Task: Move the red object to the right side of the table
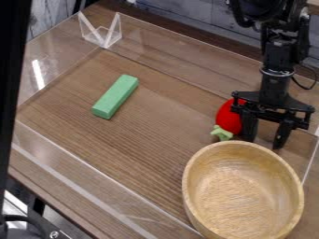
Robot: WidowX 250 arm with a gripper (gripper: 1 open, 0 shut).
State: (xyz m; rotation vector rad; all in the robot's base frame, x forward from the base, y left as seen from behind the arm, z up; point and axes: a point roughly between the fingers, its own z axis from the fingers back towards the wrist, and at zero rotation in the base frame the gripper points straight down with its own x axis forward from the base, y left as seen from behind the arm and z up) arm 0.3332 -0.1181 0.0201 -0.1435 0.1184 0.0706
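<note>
One green block [116,97] lies flat on my left part of the picture, well apart from me, and I think it can be left alone because the job is not about it. Up near the far edge, on that same side, there is a clear plastic thing [103,31]; I cannot tell what it is for. The brown table [131,154] is under all of us. Next comes the red strawberry [228,116], on the table toward the right side of the picture, just above the bowl. Its green cap points down toward the bowl's rim. The big wooden bowl [243,194] sits at the near right, and I guess it is not where the strawberry must go, since the job only says the right side. My end effector [255,123] is right beside the strawberry, down low. Its fingers look spread open, and I don't think they are squeezing it, though they are dark and hard to see. I judge the strawberry is about where it should be, so my next move may be to lift gently up, or I could bump it and make it roll.
</note>
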